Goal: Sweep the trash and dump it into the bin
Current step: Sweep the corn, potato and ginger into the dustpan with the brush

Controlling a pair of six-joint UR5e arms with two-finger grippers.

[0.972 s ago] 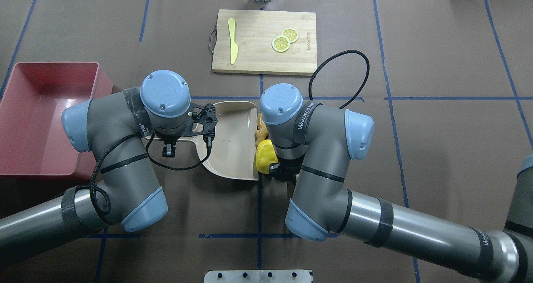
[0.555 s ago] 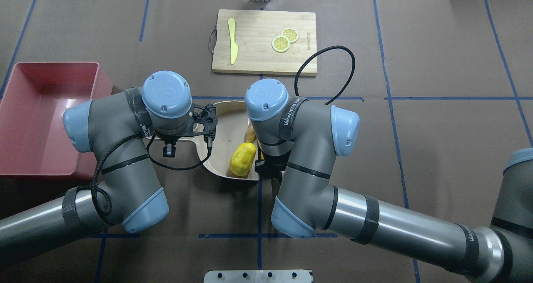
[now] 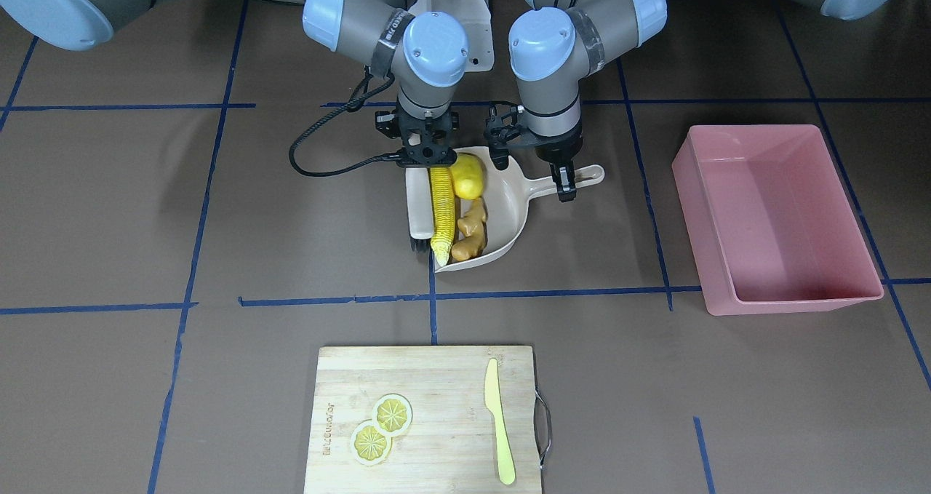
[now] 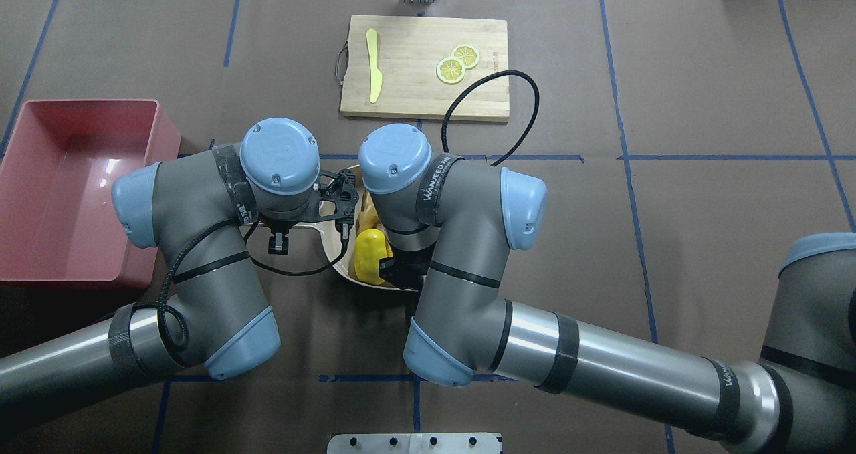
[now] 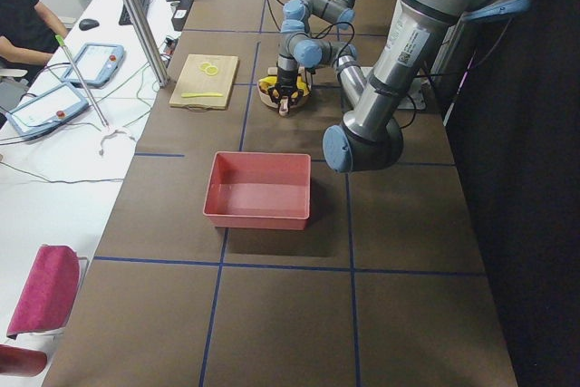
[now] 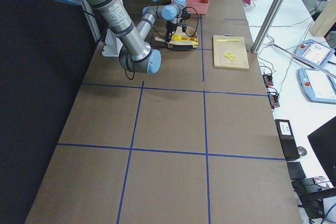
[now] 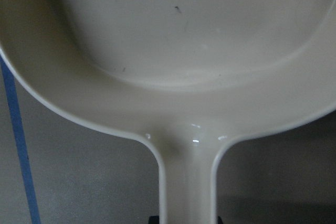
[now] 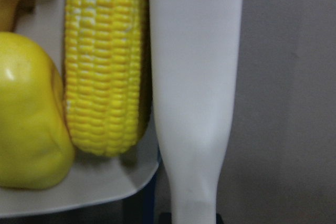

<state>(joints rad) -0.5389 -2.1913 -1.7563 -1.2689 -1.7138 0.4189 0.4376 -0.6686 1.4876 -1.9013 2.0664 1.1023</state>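
The corn cob point(image 3: 441, 214), the yellow pepper point(image 3: 468, 176) and the ginger root point(image 3: 470, 232) lie inside the beige dustpan point(image 3: 509, 217). My right gripper point(image 3: 425, 152) is shut on a white sweeper brush point(image 3: 416, 203) that presses against the corn at the pan's open side. In the right wrist view the brush point(image 8: 194, 103) sits beside the corn point(image 8: 105, 66) and the pepper point(image 8: 26, 129). My left gripper point(image 3: 564, 181) is shut on the dustpan handle point(image 7: 189, 182). The pink bin point(image 3: 771, 210) stands empty, apart from the pan on my left side, and also shows in the overhead view point(image 4: 60, 186).
A wooden cutting board point(image 3: 436, 377) lies across the table from me, bearing two lemon slices point(image 3: 382, 428) and a pale yellow knife point(image 3: 498, 421). The two wrists stand close together over the pan. A black cable point(image 4: 488, 106) loops from my right wrist.
My right arm has swept the brush towards my left, pushing the pepper, corn and ginger from the pan's mouth into the dustpan. The left arm has shifted slightly towards the right.
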